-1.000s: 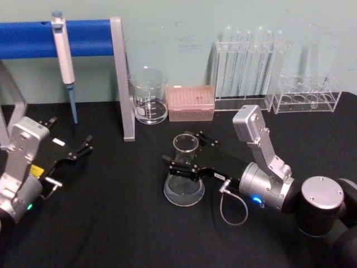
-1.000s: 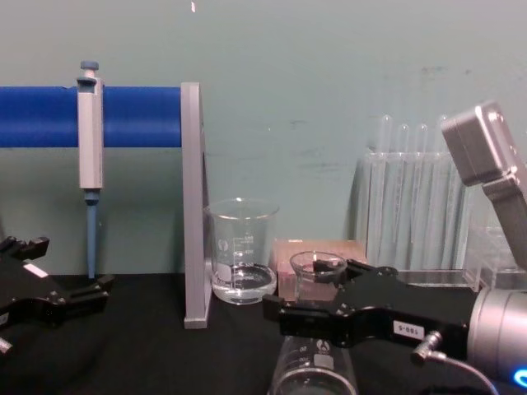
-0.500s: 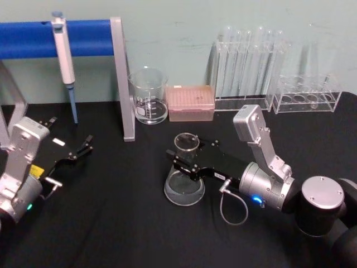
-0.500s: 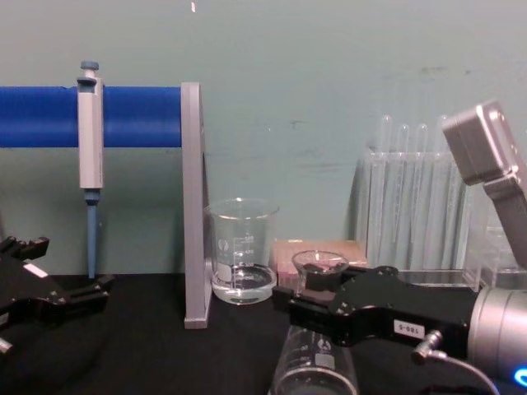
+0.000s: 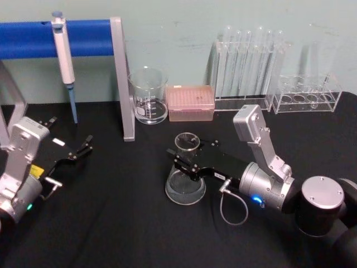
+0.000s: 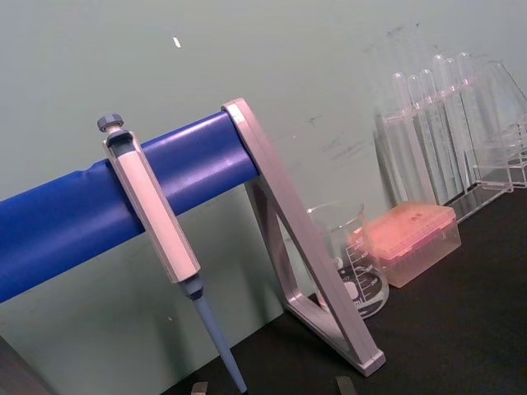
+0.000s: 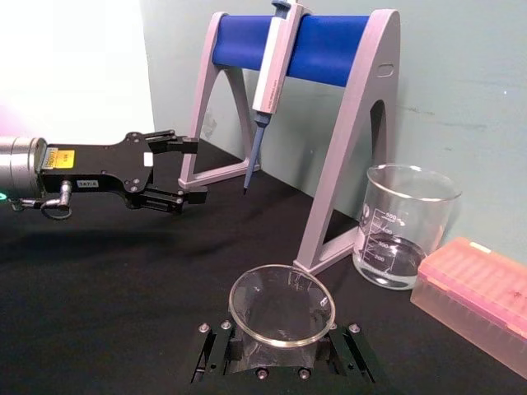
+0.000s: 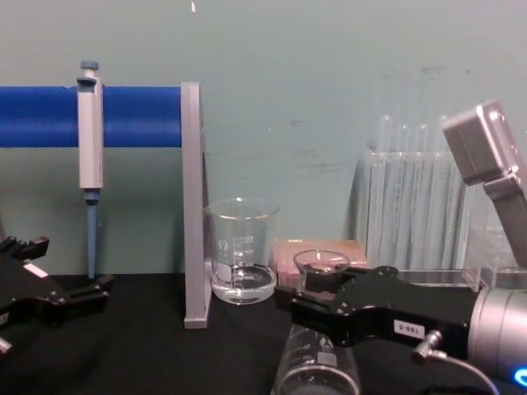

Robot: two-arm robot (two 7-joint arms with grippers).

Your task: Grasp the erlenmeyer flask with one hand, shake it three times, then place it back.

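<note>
The clear erlenmeyer flask [image 5: 184,181] stands on the black table near the middle, its wide base down. My right gripper [image 5: 187,159] reaches in from the right and is shut on the flask's neck just below the flared rim. The chest view has the flask [image 8: 319,265] low at the right, with the right gripper [image 8: 323,311] clamped across its neck. From the right wrist, the flask's rim [image 7: 282,304] sits between the two black fingers [image 7: 216,349]. My left gripper [image 5: 83,148] rests open at the left, far from the flask, and appears again as the left gripper [image 7: 181,169].
A glass beaker [image 5: 149,96] and a pink tip box [image 5: 191,103] stand behind the flask. Test tube racks [image 5: 245,72] line the back right. A pipette [image 5: 64,53] hangs on the blue-barred stand [image 5: 124,78] at back left.
The right gripper's fingers, spread wide around the flask's neck a second ago, have closed on it. The flask shifted slightly to the right. The left arm has not moved.
</note>
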